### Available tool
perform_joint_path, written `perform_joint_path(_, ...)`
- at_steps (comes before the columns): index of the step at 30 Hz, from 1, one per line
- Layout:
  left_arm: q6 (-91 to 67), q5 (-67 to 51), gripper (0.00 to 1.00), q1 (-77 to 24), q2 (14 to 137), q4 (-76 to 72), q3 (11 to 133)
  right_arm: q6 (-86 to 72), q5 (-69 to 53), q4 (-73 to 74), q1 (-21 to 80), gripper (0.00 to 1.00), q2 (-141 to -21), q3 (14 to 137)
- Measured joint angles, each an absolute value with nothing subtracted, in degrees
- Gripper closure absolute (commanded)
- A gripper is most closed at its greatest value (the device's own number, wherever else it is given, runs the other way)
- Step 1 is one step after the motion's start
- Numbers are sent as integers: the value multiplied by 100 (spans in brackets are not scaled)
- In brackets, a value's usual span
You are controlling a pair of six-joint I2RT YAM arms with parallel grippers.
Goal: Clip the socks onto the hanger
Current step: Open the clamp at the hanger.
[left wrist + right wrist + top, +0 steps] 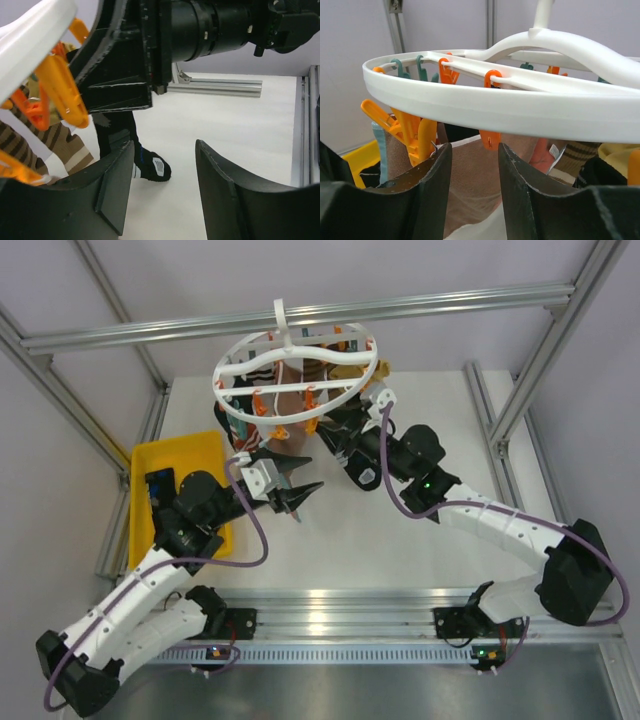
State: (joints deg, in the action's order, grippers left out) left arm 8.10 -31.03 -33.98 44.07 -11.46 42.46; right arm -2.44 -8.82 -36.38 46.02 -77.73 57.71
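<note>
The hanger (495,107) hangs by its hook from the frame bar at the back of the table (400,560), high enough for the socks to hang freely and for both arms to reach its clips from below. Several socks are clipped on: a striped sock (55,142) beside the orange clips (62,97), a dark sock (120,132) with a white patch whose foot hangs above the tabletop, and a brown sock (470,185) under the near rim. The right gripper (474,150) sits just below the ring, probably to work at a clip there. Its jaws stand a moderate way apart, with brown fabric showing in the gap. Whether they touch that fabric cannot be told, but they do not look clamped on it. The left gripper (308,500) is moving over the table between the yellow tray (190,455) and the hanger, pointed at the dark sock. Its jaws are wide apart and hold nothing.
</note>
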Motion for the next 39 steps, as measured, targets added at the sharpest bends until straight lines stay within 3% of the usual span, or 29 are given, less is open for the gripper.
perform_joint_path(12,1767,-2217,44,-4237,5013,-1903,3997,154,-252,-3509,4595,52,-7697,5771)
perform_joint_path(26,1815,-2032,43,-4292,5116,-2327,3754,-99,49,-3686,4517,29,-7760,5771)
perform_joint_path(39,1616,-1492,42,-4292,5043,-2373,3616,-405,-508,-3844,4495,35,-8228,5983)
